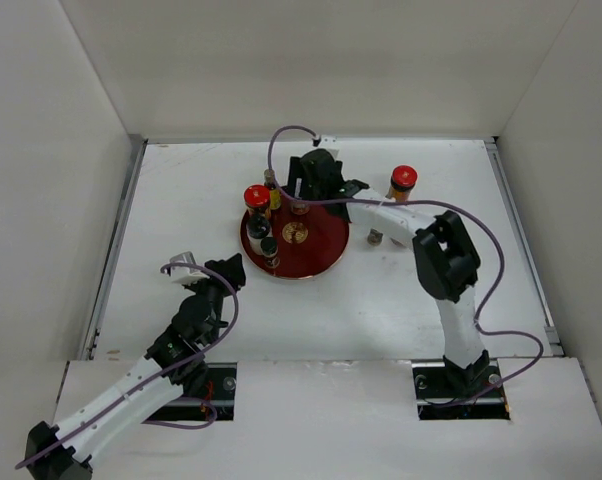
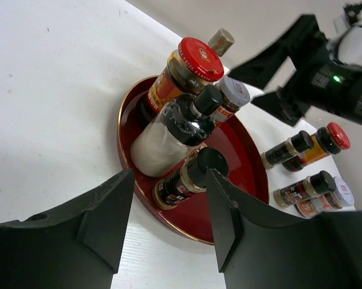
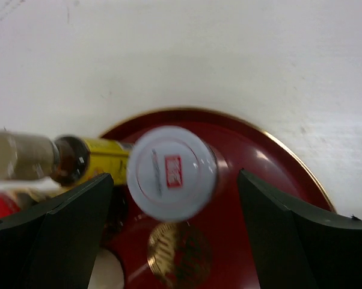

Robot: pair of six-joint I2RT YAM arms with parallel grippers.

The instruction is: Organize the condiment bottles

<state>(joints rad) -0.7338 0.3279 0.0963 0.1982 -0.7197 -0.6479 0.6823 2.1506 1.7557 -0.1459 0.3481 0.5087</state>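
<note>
While 5 btls on red tray, 4 more off it.

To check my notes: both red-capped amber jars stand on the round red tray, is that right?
No: one red-capped amber jar stands on the round red tray; the other stands on the white table beside it, per the top external view.
</note>
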